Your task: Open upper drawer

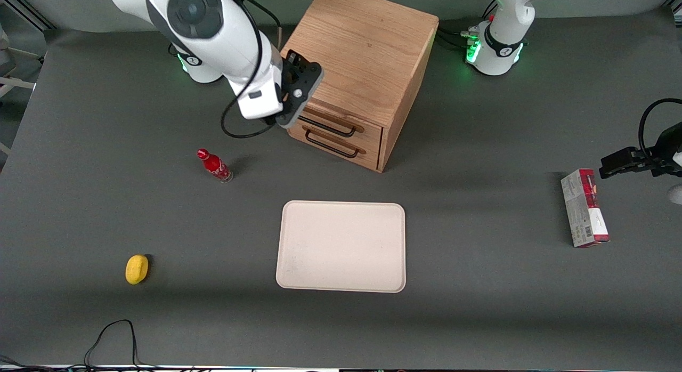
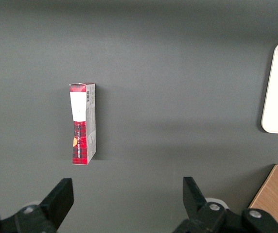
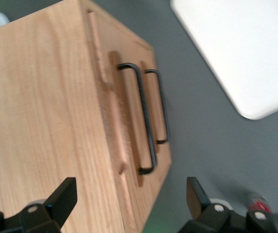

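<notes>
Above, gripper (image 1: 292, 112) spread wide, empty, at cabinet (image 1: 367, 52) corner, upper drawer (image 1: 341, 124) shut.

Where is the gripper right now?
The open gripper hangs above the cabinet's front top edge, over the upper drawer's handle, not touching it.

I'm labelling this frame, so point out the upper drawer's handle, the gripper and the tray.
Upper drawer handle (image 3: 148, 121): right wrist view, on the black bar.
Gripper (image 3: 129, 194): right wrist view, midway between its open fingertips.
Tray (image 1: 341, 247): front view, on its bare middle.
</notes>
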